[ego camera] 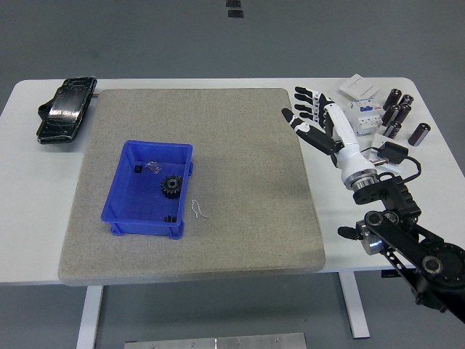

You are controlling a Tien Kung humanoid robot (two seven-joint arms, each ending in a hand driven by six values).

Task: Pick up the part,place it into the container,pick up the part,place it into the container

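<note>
A blue bin [118, 201] stands on the grey mat at the left. Inside it lie a black gear [171, 186], a small clear part [152, 166] and two small black pieces [136, 170]. A thin wire clip [198, 210] lies on the mat just right of the bin. My right hand [309, 113] hovers over the mat's right edge, far from the bin, fingers spread and empty. Its black arm [396, 225] comes in from the lower right. The left arm does not show.
The grey mat [240, 182] covers the table's middle. A black pouch [66, 109] lies at the far left. At the far right sit several dark cylinders [398, 110], a white breaker [363, 115], a white box [360, 87] and a black adapter with cable [392, 154].
</note>
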